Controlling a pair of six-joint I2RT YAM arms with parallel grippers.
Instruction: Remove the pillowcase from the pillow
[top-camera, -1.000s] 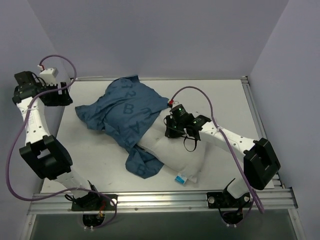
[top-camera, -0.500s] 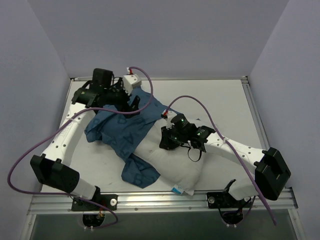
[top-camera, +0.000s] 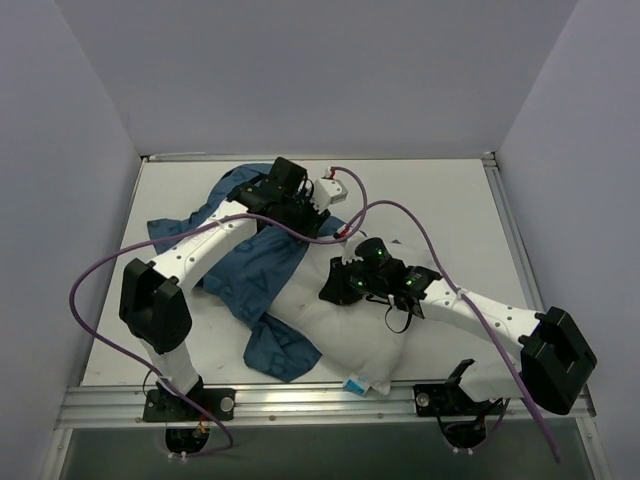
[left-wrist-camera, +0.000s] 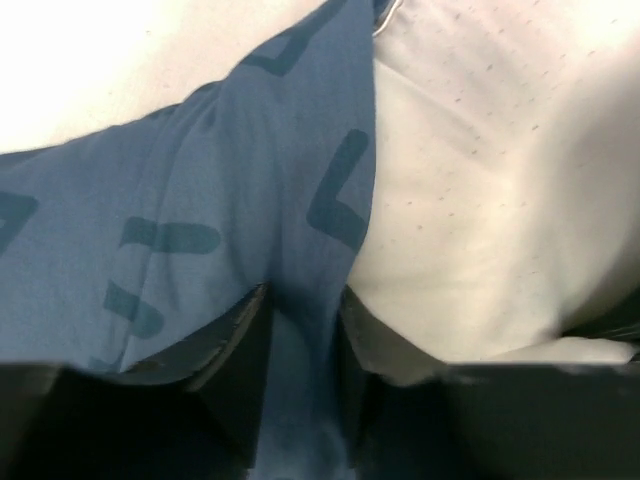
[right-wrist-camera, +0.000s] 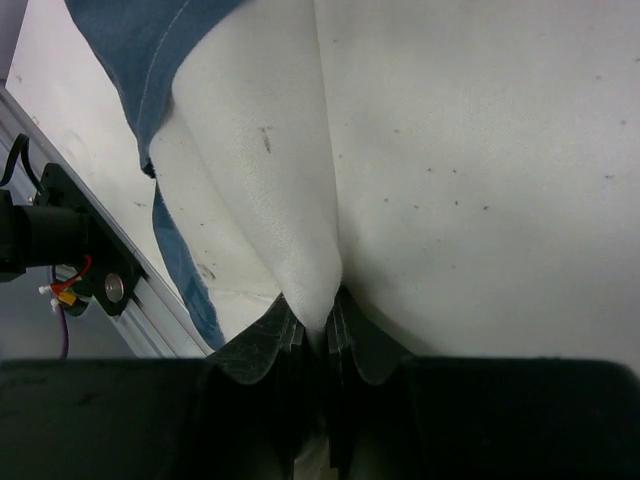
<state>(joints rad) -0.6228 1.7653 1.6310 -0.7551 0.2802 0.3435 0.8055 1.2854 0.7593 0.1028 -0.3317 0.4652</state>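
Note:
The blue lettered pillowcase (top-camera: 250, 270) lies bunched over the left end of the white pillow (top-camera: 350, 335), which juts out toward the near right with its small blue tag (top-camera: 358, 384). My left gripper (top-camera: 322, 218) has reached across to the cover's far edge. In the left wrist view a fold of pillowcase (left-wrist-camera: 200, 220) runs between its fingers (left-wrist-camera: 240, 345), left gripper (left-wrist-camera: 300, 330) closing on it, pillow (left-wrist-camera: 480, 200) alongside. My right gripper (top-camera: 332, 288) sits on the pillow's top. The right wrist view shows the right gripper (right-wrist-camera: 318, 320) shut on a pinched ridge of pillow (right-wrist-camera: 480, 150).
The white table (top-camera: 440, 200) has a metal rail along its near edge (top-camera: 300, 400), with grey walls on three sides. Purple cables loop off both arms above the cloth. A strip of pillowcase (right-wrist-camera: 140, 40) and the rail (right-wrist-camera: 90, 260) show in the right wrist view.
My left arm has swung from the far left corner across to the pillowcase's edge by the pillow and is closing on a fold. The right gripper, still pinching the pillow, shifted slightly nearer.

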